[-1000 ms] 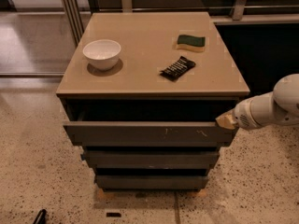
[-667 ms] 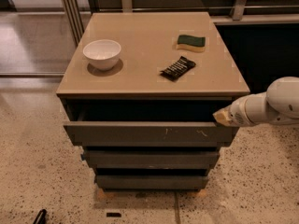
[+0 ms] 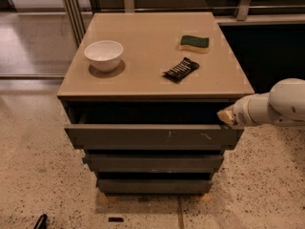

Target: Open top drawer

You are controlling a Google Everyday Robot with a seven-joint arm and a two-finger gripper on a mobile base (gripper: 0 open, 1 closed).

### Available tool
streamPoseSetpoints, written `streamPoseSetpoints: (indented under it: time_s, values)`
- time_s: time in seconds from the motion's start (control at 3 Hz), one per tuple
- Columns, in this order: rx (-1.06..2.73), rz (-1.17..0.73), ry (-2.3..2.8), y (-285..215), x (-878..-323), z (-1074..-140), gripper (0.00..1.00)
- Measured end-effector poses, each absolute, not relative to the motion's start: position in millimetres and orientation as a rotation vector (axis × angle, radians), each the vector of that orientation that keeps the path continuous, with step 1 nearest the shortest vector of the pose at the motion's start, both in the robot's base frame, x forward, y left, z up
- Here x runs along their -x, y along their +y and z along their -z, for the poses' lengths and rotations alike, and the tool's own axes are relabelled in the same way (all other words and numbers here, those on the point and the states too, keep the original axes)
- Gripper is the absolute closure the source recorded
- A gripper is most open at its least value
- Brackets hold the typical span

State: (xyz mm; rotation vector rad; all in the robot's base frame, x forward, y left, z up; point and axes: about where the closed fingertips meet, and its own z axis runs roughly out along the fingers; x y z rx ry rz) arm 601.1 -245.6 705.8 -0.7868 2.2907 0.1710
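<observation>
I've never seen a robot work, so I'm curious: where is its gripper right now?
The gripper is on the right of the camera view, at the right end of the top drawer, just above its front and below the cabinet top.

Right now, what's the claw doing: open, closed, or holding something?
Claw: at the right end of the top drawer, by its upper edge; open or closed cannot be told.
</observation>
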Motion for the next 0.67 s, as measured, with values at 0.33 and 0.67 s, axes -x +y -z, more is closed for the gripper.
streamPoseSetpoints:
  time_s: [0.33, 0.67]
  values:
    - [0.779, -0.217, 2.401, -248, -599, -678, 1.00]
    - [0.765, -0.245, 2.451, -250, -594, -666, 1.00]
